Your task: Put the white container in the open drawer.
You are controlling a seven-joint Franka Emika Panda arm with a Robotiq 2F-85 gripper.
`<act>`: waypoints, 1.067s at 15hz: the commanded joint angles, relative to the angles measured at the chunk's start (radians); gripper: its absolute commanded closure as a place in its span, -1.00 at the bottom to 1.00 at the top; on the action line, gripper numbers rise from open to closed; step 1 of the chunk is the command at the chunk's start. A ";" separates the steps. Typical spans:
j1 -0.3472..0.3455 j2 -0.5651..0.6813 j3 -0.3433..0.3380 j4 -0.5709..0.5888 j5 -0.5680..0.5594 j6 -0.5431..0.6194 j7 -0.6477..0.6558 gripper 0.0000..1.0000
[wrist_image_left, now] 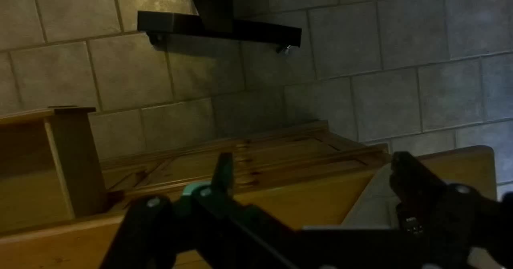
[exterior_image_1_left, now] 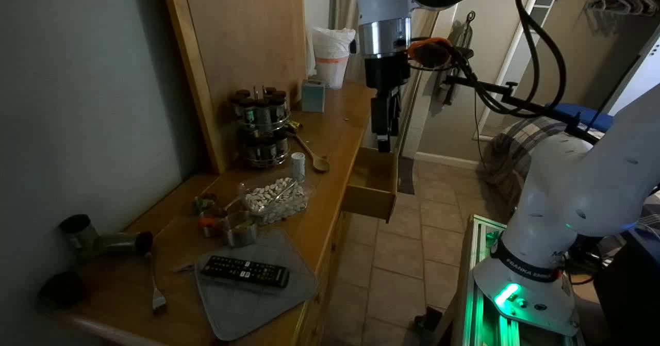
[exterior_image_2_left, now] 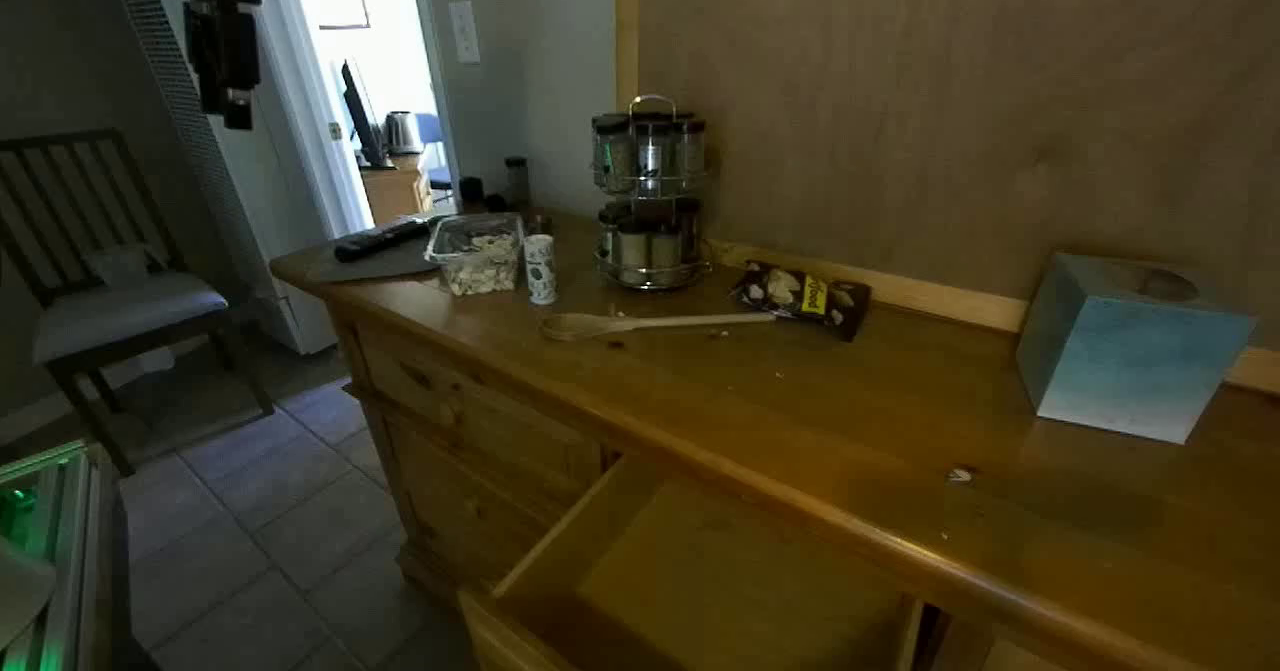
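Observation:
The white container (exterior_image_1_left: 298, 167) is a small upright cylinder with a dark pattern on the counter; it also shows in an exterior view (exterior_image_2_left: 540, 269), beside a clear tub. The open drawer (exterior_image_1_left: 368, 204) is light-brown wood and pulled out from the counter's front; it also shows in an exterior view (exterior_image_2_left: 590, 531) and at the left of the wrist view (wrist_image_left: 76, 160). I see nothing inside its visible part. My gripper (exterior_image_1_left: 384, 145) is high in the air, apart from the container. It is open and empty in the wrist view (wrist_image_left: 314, 168). The container is not visible there.
A clear tub of white pieces (exterior_image_1_left: 276, 199), a wooden spoon (exterior_image_1_left: 317, 161) and a spice rack (exterior_image_1_left: 262, 127) surround the container. A remote (exterior_image_1_left: 245, 271) lies on a grey mat (exterior_image_1_left: 258, 310). A tissue box (exterior_image_2_left: 1120, 351), dark packet (exterior_image_2_left: 800, 296) and bagged white bucket (exterior_image_1_left: 331, 62) stand farther along.

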 commanded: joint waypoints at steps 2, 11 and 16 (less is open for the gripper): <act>-0.005 0.000 0.004 0.002 0.001 -0.002 -0.002 -1.00; -0.005 0.000 0.004 0.002 0.001 -0.002 -0.002 -1.00; -0.061 0.061 0.003 0.003 -0.018 0.205 0.108 -1.00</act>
